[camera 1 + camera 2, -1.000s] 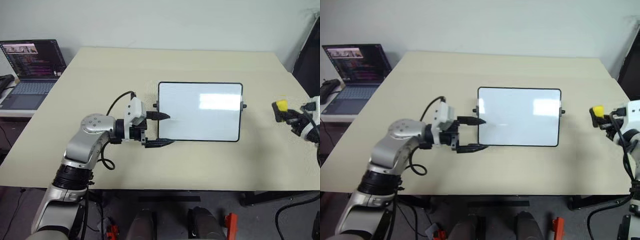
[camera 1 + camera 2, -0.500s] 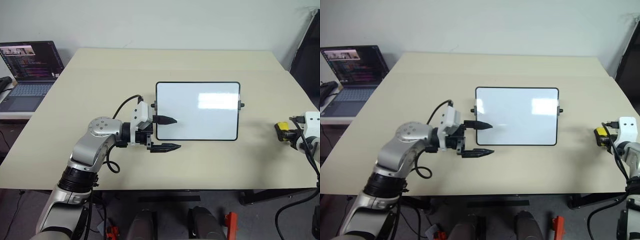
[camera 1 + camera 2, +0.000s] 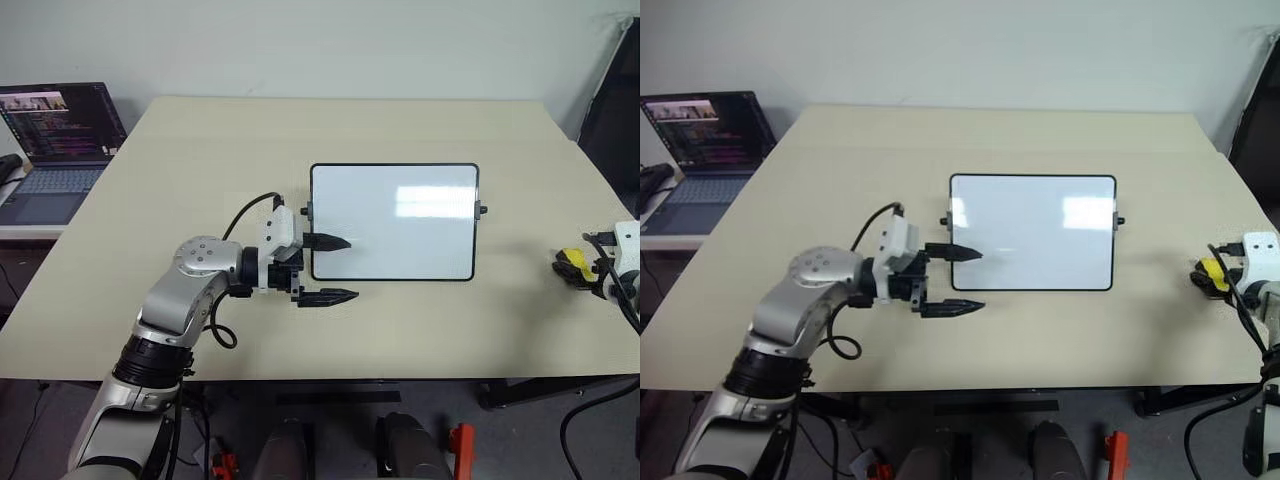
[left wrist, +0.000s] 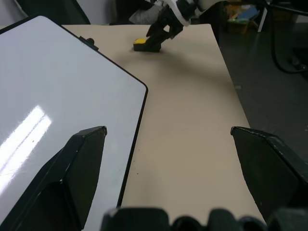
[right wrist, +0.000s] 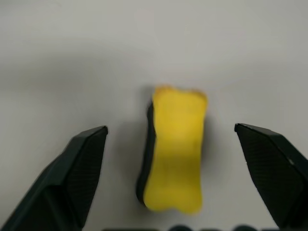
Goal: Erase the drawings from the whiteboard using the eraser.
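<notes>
Right tool (image 5: 171, 144) spread wide, both black fingers apart with the eraser (image 5: 174, 149) lying between them, touching neither. Yellow block with a dark underside, set flat on the bench (image 3: 200, 150), far out at the board's three o'clock near the bench's right edge; seen there again in the head view as a small yellow spot (image 3: 573, 258) just in front of the white tool head. Left tool (image 3: 338, 269) also wide, fingers pointing toward three o'clock, one fingertip (image 3: 340, 242) over the board's left edge, the other (image 3: 345, 296) over bare bench at the board's seven o'clock corner; nothing held between them. Whiteboard (image 3: 394, 222) flat near the middle of the bench, dark thin frame, rounded corners, small black knobs on its left and right sides. Surface plain white with a pale glare patch toward its upper right; drawings not discernible on it in any view. From the left wrist, board corner (image 4: 72, 82) at ten o'clock, bare bench beyond it, eraser (image 4: 140, 43) and right tool far ahead at twelve o'clock. Laptop (image 3: 55, 135) with lit screen on a separate low surface off the bench's left side, at the board's nine to ten o'clock, well apart from everything else.
</notes>
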`<action>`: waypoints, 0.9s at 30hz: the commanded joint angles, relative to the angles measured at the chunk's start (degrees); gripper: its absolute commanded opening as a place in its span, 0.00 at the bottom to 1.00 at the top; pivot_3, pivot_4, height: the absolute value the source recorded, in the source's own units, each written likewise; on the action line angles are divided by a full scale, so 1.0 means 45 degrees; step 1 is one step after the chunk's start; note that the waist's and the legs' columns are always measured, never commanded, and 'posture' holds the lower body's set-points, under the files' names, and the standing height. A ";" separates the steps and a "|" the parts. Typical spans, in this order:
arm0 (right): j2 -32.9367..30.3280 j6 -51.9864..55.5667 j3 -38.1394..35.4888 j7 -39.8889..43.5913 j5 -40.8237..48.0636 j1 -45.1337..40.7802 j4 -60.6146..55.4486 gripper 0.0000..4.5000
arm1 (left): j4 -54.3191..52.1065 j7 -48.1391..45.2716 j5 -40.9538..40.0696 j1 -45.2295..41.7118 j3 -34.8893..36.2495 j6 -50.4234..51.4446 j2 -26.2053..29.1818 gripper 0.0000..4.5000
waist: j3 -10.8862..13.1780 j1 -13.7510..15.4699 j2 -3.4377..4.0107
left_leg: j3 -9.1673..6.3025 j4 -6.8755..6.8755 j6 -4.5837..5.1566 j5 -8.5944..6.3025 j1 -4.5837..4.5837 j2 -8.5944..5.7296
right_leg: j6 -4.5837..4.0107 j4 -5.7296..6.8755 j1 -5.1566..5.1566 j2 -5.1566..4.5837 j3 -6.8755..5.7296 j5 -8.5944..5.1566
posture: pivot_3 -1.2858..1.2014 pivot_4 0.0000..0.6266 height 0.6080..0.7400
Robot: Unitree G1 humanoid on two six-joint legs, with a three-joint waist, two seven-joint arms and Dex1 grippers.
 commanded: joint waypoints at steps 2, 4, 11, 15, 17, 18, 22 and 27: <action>0.0536 -0.2048 -0.0801 0.0396 0.0833 0.0464 -0.2337 0.99 | 0.0926 0.1844 0.0499 -0.0271 0.1666 -0.1135 -0.0089 1.00 | 0.0001 -0.0033 -0.0001 | -0.0004 0.0000 0.0000 0.0000 0.0001 0.0001 | 0.0008 0.0001 0.0001 0.0000 -0.0002 -0.0004 | 0.52 0.24 1.00; 0.1084 -0.2878 -0.0835 0.0119 0.0813 0.0769 -0.2651 0.99 | 0.1904 0.3183 0.1175 -0.0447 0.2211 -0.2034 -0.0286 1.00 | -0.0001 -0.0024 -0.0006 | -0.0015 0.0003 0.0000 0.0000 0.0003 0.0007 | 0.0014 0.0004 0.0004 0.0002 -0.0010 -0.0008 | 0.52 0.24 1.00; 0.3340 -0.5623 -0.1123 -0.1227 0.0834 0.0852 -0.1705 0.99 | 0.4978 0.7808 0.2889 -0.0439 0.3187 -0.4411 -0.2154 1.00 | 0.0000 0.0153 -0.0005 | -0.0019 0.0020 -0.0001 0.0000 -0.0003 -0.0019 | 0.0021 0.0006 0.0010 -0.0022 -0.0009 0.0012 | 0.52 0.24 1.00; 0.3951 -0.6515 -0.0976 -0.1392 0.0898 0.0711 -0.0947 0.99 | 0.6351 0.9235 0.3455 -0.0343 0.3146 -0.5857 -0.3068 1.00 | -0.0001 0.0227 -0.0004 | -0.0021 0.0017 -0.0002 0.0001 -0.0012 -0.0019 | 0.0023 0.0006 0.0000 -0.0023 -0.0012 0.0019 | 0.52 0.24 1.00; 0.4203 -0.6837 -0.0913 -0.1546 0.0894 0.0625 -0.0653 0.99 | 0.7092 0.9733 0.3696 -0.0338 0.3082 -0.6503 -0.3441 1.00 | -0.0001 0.0230 -0.0004 | -0.0019 0.0017 -0.0002 0.0001 -0.0007 -0.0020 | 0.0022 0.0009 0.0001 -0.0023 -0.0010 0.0020 | 0.52 0.24 1.00; 0.4337 -0.7019 -0.0866 -0.1706 0.0827 0.0620 -0.0477 0.99 | 0.7350 0.9890 0.3775 -0.0330 0.3052 -0.6773 -0.3596 1.00 | -0.0001 0.0229 -0.0004 | -0.0019 0.0019 -0.0002 0.0001 -0.0008 -0.0020 | 0.0022 0.0012 0.0001 -0.0023 -0.0011 0.0020 | 0.52 0.24 1.00; 0.4767 -0.7577 -0.0824 -0.2156 0.0780 0.0690 -0.0090 0.99 | 0.7902 1.0264 0.3826 -0.0365 0.3065 -0.7358 -0.4001 1.00 | -0.0001 0.0224 -0.0004 | -0.0018 0.0019 -0.0002 0.0001 -0.0006 -0.0020 | 0.0022 0.0016 0.0001 -0.0021 -0.0011 0.0020 | 0.52 0.24 1.00; 0.5185 -0.7976 -0.0806 -0.2256 0.0957 0.0982 -0.0094 0.99 | 0.8283 1.0570 0.4051 -0.0139 0.2844 -0.7608 -0.4397 1.00 | -0.0003 0.0215 -0.0001 | -0.0017 0.0018 -0.0002 0.0001 -0.0005 -0.0021 | 0.0022 0.0017 0.0002 -0.0021 -0.0009 0.0020 | 0.52 0.24 1.00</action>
